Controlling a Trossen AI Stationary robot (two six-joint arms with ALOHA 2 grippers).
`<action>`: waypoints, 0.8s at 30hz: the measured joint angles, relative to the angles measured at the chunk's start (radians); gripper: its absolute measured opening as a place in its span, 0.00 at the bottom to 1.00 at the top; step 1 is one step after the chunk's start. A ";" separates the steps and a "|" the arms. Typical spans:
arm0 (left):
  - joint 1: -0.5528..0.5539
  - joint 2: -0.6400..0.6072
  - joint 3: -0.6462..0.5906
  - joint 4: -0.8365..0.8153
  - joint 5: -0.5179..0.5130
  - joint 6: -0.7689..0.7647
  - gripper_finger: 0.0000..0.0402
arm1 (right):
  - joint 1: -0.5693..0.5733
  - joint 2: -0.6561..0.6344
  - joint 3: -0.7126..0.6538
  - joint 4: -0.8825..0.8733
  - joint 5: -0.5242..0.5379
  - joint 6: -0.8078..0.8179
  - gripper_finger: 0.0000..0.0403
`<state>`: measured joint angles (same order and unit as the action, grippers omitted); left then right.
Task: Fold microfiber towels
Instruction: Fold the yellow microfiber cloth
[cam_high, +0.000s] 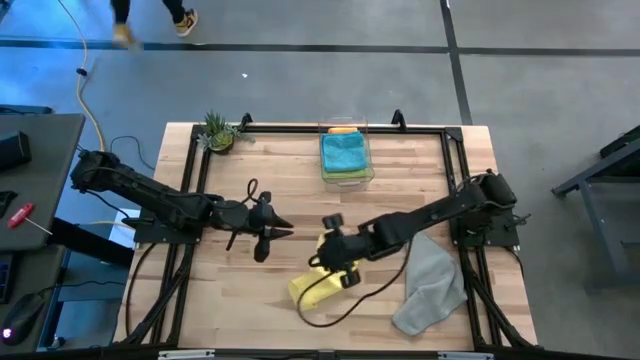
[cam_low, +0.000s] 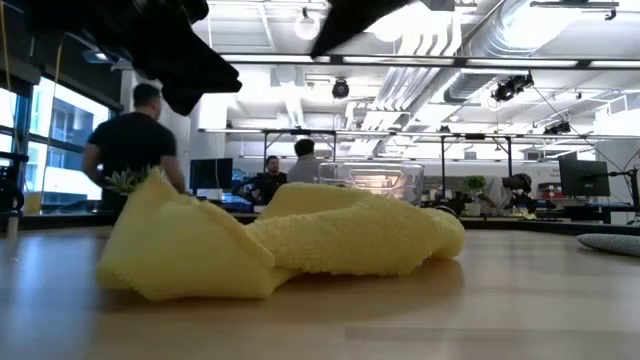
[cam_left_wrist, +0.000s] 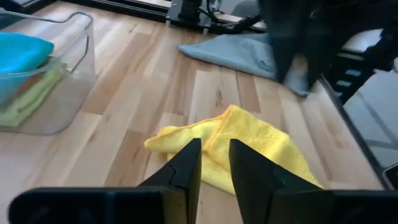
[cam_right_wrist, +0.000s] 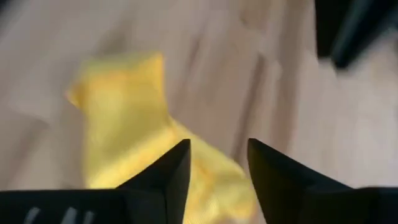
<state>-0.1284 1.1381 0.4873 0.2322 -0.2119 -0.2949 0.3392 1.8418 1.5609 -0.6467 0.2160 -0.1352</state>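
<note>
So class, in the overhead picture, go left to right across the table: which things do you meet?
Small potted plant → left pincer → yellow towel → clear bin holding the blue towel → grey towel.

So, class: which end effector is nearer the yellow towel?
The right. The right end effector hovers directly over the crumpled yellow towel, empty. The left end effector sits apart from it, off to the towel's left over bare table.
</note>
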 joint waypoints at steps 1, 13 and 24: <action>-0.002 0.000 0.000 0.004 0.001 -0.010 0.17 | 0.010 -0.013 -0.013 -0.032 0.050 0.001 0.36; -0.018 0.257 0.030 0.135 0.106 -0.122 0.01 | 0.077 -0.357 -0.661 0.546 0.186 0.256 0.06; 0.006 0.576 0.279 0.046 0.113 -0.147 0.22 | 0.182 -0.510 -0.928 0.867 0.463 0.293 0.01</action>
<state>-0.1223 1.7137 0.7660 0.2784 -0.0990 -0.4423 0.5212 1.3322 0.6329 0.2204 0.6787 0.1574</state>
